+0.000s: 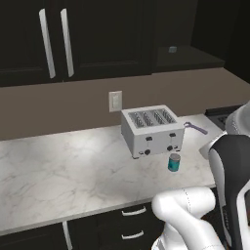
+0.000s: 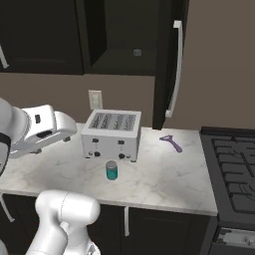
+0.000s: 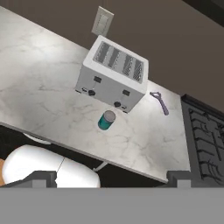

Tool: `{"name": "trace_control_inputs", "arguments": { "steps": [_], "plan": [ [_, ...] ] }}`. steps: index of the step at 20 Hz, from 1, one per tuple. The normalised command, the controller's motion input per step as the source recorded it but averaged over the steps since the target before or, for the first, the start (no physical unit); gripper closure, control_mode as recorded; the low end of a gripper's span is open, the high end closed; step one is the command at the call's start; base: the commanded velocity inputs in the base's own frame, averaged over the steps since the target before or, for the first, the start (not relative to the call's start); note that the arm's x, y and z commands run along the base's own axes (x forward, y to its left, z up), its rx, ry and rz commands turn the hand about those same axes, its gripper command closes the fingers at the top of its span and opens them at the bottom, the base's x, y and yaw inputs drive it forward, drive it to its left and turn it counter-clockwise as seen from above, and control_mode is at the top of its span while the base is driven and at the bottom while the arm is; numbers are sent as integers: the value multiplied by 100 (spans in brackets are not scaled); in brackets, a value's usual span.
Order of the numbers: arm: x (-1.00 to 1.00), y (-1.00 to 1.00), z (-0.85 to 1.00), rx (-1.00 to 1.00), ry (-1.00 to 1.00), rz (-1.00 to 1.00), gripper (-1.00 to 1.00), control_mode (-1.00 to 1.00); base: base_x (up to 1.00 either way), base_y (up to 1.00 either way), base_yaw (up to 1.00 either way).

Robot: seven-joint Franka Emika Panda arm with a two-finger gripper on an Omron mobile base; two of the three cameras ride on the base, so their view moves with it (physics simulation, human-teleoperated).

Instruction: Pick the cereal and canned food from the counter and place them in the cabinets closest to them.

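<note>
Where the white marble worktop (image 1: pixel 58 180) runs toward the right of the left base view, the teal can (image 1: pixel 174 162) stands upright, just in front of the silver toaster (image 1: pixel 151 130) and apart from it. In the right base view the can (image 2: pixel 111 170) sits below the centre of the frame, ahead of the toaster (image 2: pixel 111 134) and back from the worktop's front edge (image 2: pixel 164 187). In the hand view the can (image 3: pixel 106 120) lies near the middle of the frame, its pale top showing, with the toaster (image 3: pixel 113 78) above it.

A purple peeler (image 2: pixel 172 143) lies flat on the worktop to the right of the toaster in the right base view, between it and the black stove (image 2: pixel 234 174) at the right edge. A white wall socket (image 1: pixel 115 101) sits on the brown wall behind the toaster.

Dark upper cabinets (image 1: pixel 97 34) fill the top of the left base view, with two long silver handles (image 1: pixel 66 43) at the upper left. In the right base view a cabinet door (image 2: pixel 169 60) stands open above the toaster, its silver handle at the upper right, and a dark shelf shows inside.

The gripper (image 3: pixel 111 179) shows at the bottom of the hand view, high above the worktop and holding nothing; its jaws are spread wide, one dark tip at the lower left and one at the lower right.
</note>
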Motion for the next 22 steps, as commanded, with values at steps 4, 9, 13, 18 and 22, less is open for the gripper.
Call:
{"name": "trace_control_inputs", "arguments": {
  "steps": [4,9,13,18,22],
  "plan": [
    [4,-8,-6,2,0,0,-100,-100,0,0,0],
    [-1,-10,-23,6,0,0,-100,-100,0,0,0],
    [7,5,-33,3,1,0,-100,-100,0,0,0],
    [27,15,-34,1,6,0,-100,-100,0,0,0],
    [28,0,-38,2,9,0,-100,-100,0,0,0]
  ]
}}
